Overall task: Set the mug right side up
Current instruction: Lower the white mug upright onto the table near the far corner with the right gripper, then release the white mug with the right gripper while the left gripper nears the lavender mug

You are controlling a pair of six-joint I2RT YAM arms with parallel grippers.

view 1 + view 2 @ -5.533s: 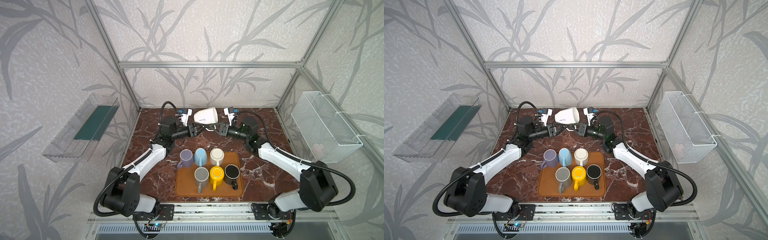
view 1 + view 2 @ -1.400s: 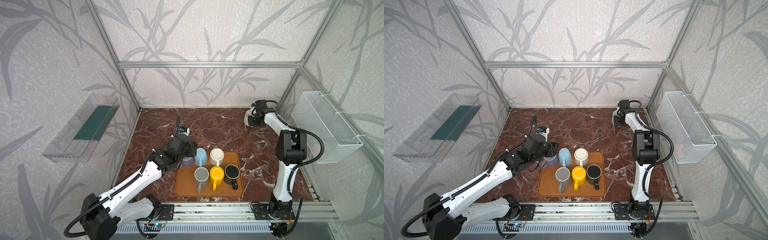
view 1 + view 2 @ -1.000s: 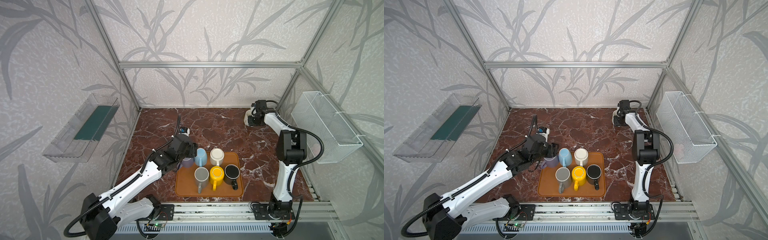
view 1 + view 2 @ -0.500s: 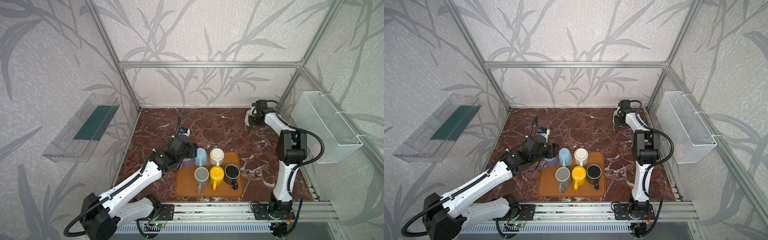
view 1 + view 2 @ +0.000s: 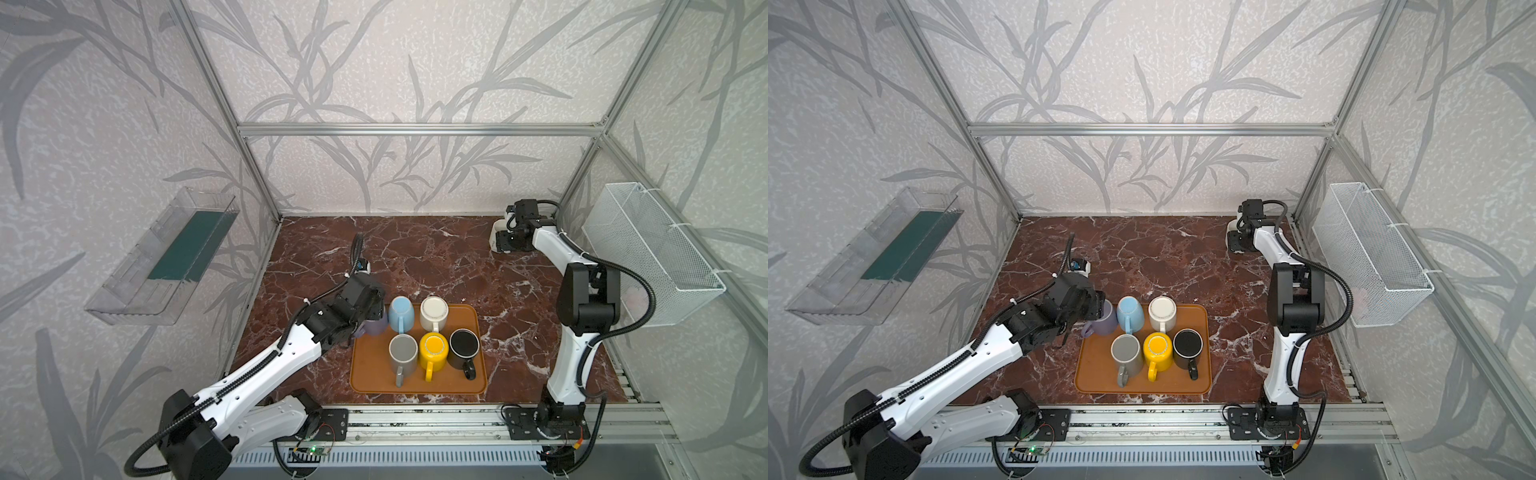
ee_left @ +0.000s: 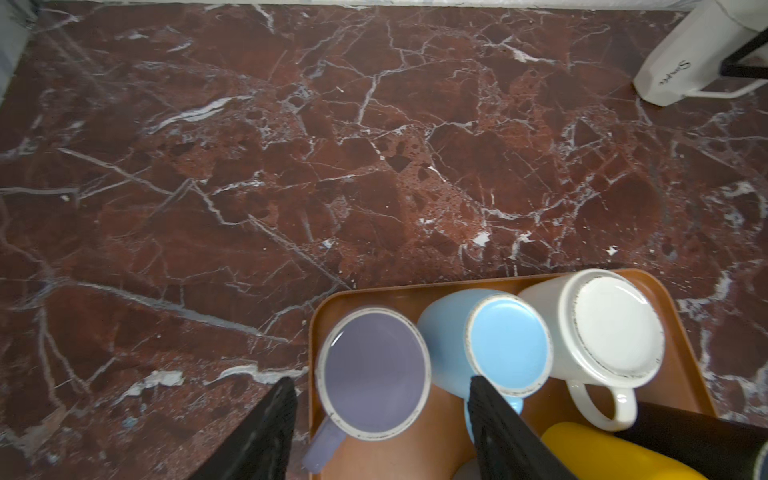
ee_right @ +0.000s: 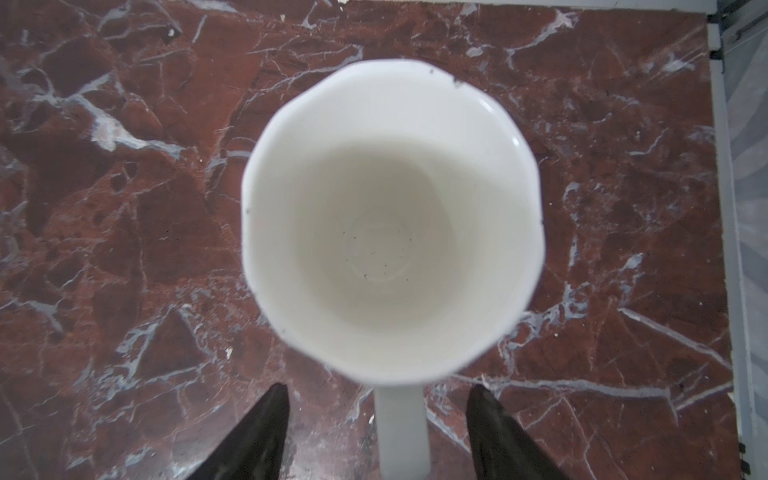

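In a top view the white mug (image 5: 493,237) stands at the far right of the worktop (image 5: 415,257), directly under the right pincer (image 5: 505,245). At centre left, the left pincer (image 5: 1098,309) hangs over a purple mug (image 5: 1105,323) on the tray (image 5: 1142,387).

Left wrist view: at the bottom of the frame, wide jaws straddle the purple mug. It is base up, with its handle pointing lower left. The left arm is much the nearer, and a straight drop looks enough.

Right wrist view: mid-frame, the white mug stands mouth up. Its handle runs down between wide jaws that touch nothing.
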